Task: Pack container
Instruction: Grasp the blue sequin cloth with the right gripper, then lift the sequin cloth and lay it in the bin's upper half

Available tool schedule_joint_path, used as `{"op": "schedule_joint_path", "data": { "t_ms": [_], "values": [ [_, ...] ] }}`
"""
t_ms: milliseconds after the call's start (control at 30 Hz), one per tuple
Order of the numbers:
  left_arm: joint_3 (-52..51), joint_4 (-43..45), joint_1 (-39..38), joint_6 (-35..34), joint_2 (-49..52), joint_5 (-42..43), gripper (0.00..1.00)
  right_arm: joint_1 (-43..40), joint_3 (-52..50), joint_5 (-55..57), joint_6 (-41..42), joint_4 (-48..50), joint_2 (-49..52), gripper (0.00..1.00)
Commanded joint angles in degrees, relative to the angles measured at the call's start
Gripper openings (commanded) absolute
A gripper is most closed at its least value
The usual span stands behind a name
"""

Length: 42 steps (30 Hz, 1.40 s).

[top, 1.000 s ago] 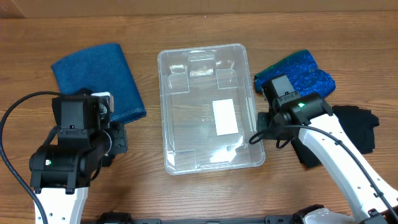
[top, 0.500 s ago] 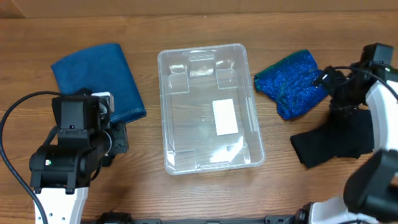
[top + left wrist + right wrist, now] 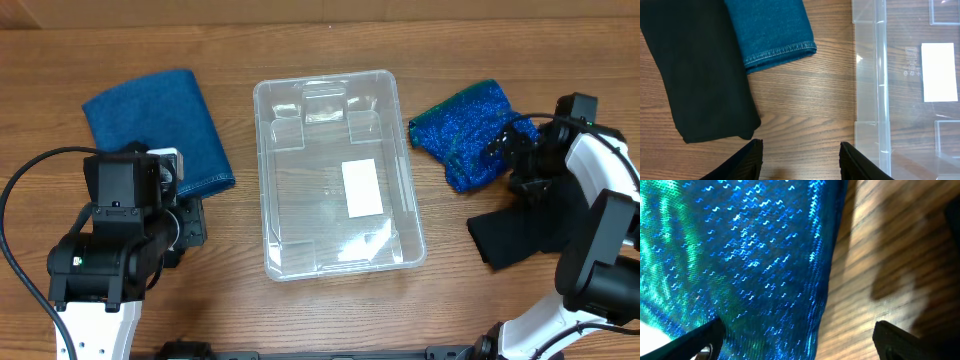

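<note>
Sequinned blue cloth [image 3: 755,255] lay beneath my right claw [image 3: 800,340], fingers spread apart; my left claw [image 3: 802,155], likewise apart, hung beside the container [image 3: 880,75]

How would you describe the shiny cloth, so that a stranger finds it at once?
Start at the clear container in the middle of the table. Just right of its far corner lies a crumpled cloth. It alone glitters blue-green; the black cloth nearer the robot is plain, and the denim cloth left of the container is matte.

container [image 3: 262,180]: 1 | denim cloth [image 3: 155,115]: 1 | sparkly blue cloth [image 3: 460,135]: 1 | black cloths [image 3: 525,235] [image 3: 695,75]: 2
</note>
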Motion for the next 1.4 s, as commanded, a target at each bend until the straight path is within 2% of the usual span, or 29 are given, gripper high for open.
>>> {"op": "schedule_joint_path", "data": {
  "t_ms": [0, 200, 267, 333, 400, 467, 533, 600, 700, 800, 933, 1033, 1100, 1167, 1200, 1267, 1367],
  "values": [
    [1.4, 0.04, -0.11, 0.07, 0.02, 0.42, 0.51, -0.22, -3.08, 1.6, 1.42, 4.04, -0.11, 1.0],
    [1.4, 0.07, -0.11, 0.07, 0.02, 0.42, 0.51, -0.07, -8.33, -3.04, 1.44, 13.9, 0.2, 1.0],
    [1.4, 0.07, -0.11, 0.07, 0.02, 0.42, 0.51, -0.07, -8.79, -5.68, 1.46, 15.39, 1.42, 0.94],
    [1.4, 0.07, -0.11, 0.07, 0.02, 0.42, 0.52, -0.07, -8.79, -6.58, 2.1, 15.93, 3.56, 0.84],
    [1.4, 0.07, -0.11, 0.07, 0.02, 0.42, 0.52, -0.07, -8.79, -6.6, 2.08, 16.57, 5.33, 0.58],
    [1.4, 0.04, -0.11, 0.07, 0.02, 0.42, 0.51, -0.07, -8.79, -6.6, 2.08, 16.98, 5.57, 0.42],
    [1.4, 0.04, -0.11, 0.07, 0.02, 0.42, 0.52, -0.07, -8.63, -6.78, 2.08, 18.03, 5.53, 0.14],
    [1.4, 0.04, -0.11, 0.07, 0.02, 0.42, 0.51, -0.07, -8.24, -8.9, 1.95, 18.73, 5.4, 0.04],
    [1.4, 0.04, -0.11, 0.07, 0.02, 0.39, 0.51, -0.04, -4.85, -17.09, -2.14, 18.03, 3.3, 0.04],
    [1.4, 0.07, -0.11, 0.07, 0.02, 0.39, 0.52, 0.52, 1.62, -21.86, -6.4, 13.07, -3.61, 0.04],
    [1.4, 0.04, -0.11, 0.09, 0.02, 0.26, 0.57, 4.83, 12.7, -20.81, -12.96, 3.41, -15.32, 0.04],
    [1.4, 0.07, -0.11, 0.11, 0.02, 0.26, 0.56, 11.1, 19.63, -15.76, -15.69, -2.21, -21.22, 0.04],
    [1.4, 0.07, -0.11, 0.09, 0.02, 0.26, 0.57, 18.56, 21.84, -12.31, -19.61, -3.61, -24.13, 0.04],
    [1.4, 0.07, -0.11, 0.09, 0.02, 0.26, 0.56, 25.31, 21.77, -12.31, -26.03, -5.6, -24.3, 0.04],
    [1.4, 0.07, -0.11, 0.07, 0.02, 0.26, 0.56, 30.6, 21.75, -12.24, -31.82, -8.61, -22.71, 0.04],
    [1.4, 0.09, -0.11, 0.09, 0.02, 0.26, 0.57, 36.04, 21.75, -10.4, -35.26, -10.73, -19.08, 0.04],
    [1.4, 0.07, -0.11, 0.09, 0.02, 0.26, 0.57, 41.03, 21.75, -10.36, -38.56, -8.83, -11.78, 0.04]
  ]
}}
